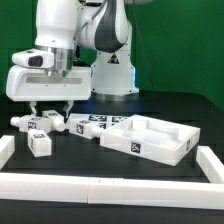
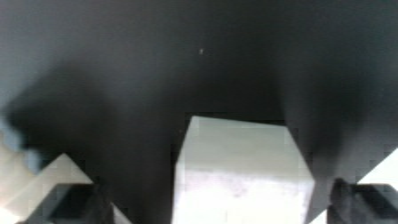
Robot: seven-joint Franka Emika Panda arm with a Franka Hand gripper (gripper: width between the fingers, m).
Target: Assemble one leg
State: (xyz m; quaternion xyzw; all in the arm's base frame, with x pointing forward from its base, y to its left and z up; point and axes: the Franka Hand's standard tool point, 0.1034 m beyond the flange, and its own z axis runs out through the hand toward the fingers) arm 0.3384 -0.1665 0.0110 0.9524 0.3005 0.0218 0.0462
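Several short white legs with black-and-white tags lie on the black table at the exterior view's left. One leg (image 1: 48,121) lies right under my gripper (image 1: 50,111). In the wrist view this leg (image 2: 240,165) shows as a white block between my fingers (image 2: 63,203), with a dark gap on each side. My gripper (image 2: 214,208) is open and touches nothing. Another leg (image 1: 40,146) stands nearer the front, one (image 1: 21,123) lies further left, and one (image 1: 83,126) lies to the right. The white tray-shaped tabletop (image 1: 172,150) lies at the right.
A low white rail (image 1: 100,187) runs along the table's front, with side rails at the left (image 1: 5,150) and the right (image 1: 212,165). The robot's base (image 1: 112,75) stands behind the parts.
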